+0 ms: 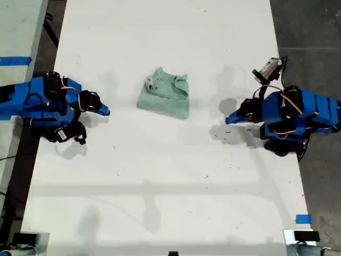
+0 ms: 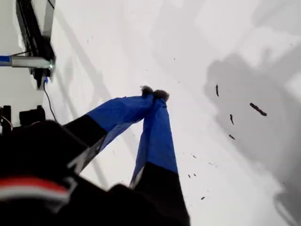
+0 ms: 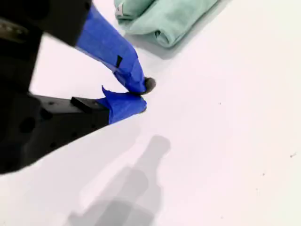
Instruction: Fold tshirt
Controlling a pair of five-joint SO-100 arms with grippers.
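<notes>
So the small pale mint-green tshirt point(image 1: 164, 95) sits folded mid white bench point(image 1: 170, 176); my first gripper point(image 2: 154, 93) and second gripper point(image 3: 143, 94) both have fingers together, empty.

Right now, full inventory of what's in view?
tshirt: one, pale mint green, folded, middle of the table
neck label: one, white, on the tshirt
tables: two, one white, one pale at the exterior view's left edge
blue tape: two pieces, one at the exterior view's upper left, one at its lower right
arms: two, blue and black, one at the exterior view's left, one at its right
my first gripper: blue, shut, empty, over bare table
my second gripper: blue, shut, empty, close to the tshirt, not touching
</notes>
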